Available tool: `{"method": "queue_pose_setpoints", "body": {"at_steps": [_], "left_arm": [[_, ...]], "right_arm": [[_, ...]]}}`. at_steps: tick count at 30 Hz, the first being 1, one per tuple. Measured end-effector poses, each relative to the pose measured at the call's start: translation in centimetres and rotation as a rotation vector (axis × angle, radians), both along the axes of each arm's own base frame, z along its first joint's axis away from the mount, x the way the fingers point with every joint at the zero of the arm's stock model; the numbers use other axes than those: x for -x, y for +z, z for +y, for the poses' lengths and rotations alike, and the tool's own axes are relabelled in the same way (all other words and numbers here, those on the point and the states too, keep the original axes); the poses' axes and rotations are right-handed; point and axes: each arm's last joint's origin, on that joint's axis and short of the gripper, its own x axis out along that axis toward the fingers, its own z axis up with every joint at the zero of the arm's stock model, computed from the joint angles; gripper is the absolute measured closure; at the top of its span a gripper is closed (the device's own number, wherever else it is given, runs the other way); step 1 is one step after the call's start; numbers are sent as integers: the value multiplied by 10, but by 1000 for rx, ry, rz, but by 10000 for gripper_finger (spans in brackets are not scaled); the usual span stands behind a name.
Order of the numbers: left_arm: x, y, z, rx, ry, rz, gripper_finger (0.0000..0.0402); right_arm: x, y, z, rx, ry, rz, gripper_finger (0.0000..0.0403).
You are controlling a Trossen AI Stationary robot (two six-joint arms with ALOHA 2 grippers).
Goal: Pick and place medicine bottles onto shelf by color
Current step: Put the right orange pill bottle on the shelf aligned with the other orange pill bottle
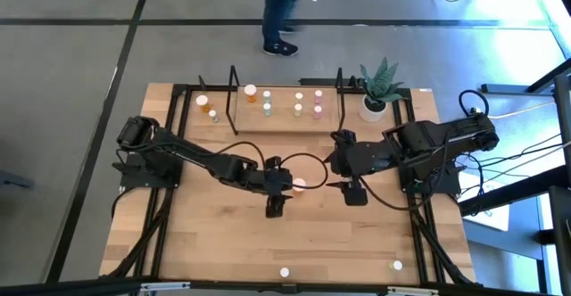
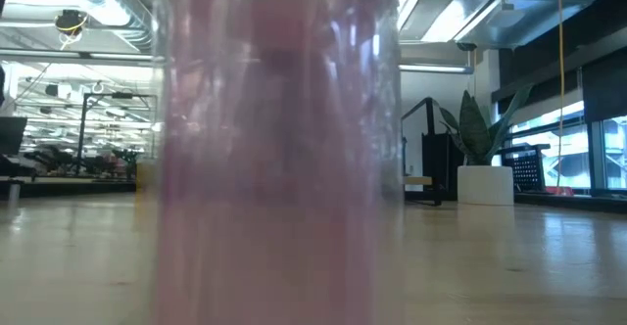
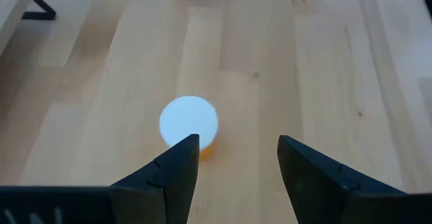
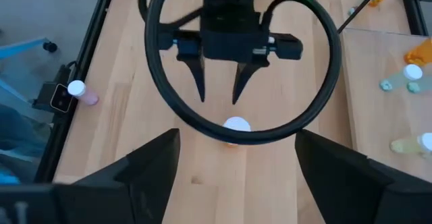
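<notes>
We are at the pick step: our left hand [image 1: 276, 209] hangs open over mid-tabletop [image 1: 223, 242], its fingers [image 3: 172, 177] just short of an orange bottle [image 3: 190, 124] that stands upright, apart from them. Our right hand [image 1: 355, 195] waits open close by to the right, facing the same bottle.

Next, we judge, the left hand must ease forward until the bottle sits between its fingers, then close and carry it to the shelf [image 1: 285, 118] at the far edge, where other bottles already stand in a row.

The bottle is about as wide as a finger: a round white cap over an orange body that barely shows from above. A pinkish bottle [image 2: 279, 149] stands right against the low camera.
</notes>
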Motion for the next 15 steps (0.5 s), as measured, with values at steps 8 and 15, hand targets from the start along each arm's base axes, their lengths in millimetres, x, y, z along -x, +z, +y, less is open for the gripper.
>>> {"method": "queue_pose_setpoints", "body": {"at_steps": [8,15], "left_arm": [[-1,0,3,13,27,-4,208],[-4,2,10,25,53,-29,208]], "right_arm": [[0,0,0,0,0,-1,109],[0,0,0,-1,0,-1,109]]}}
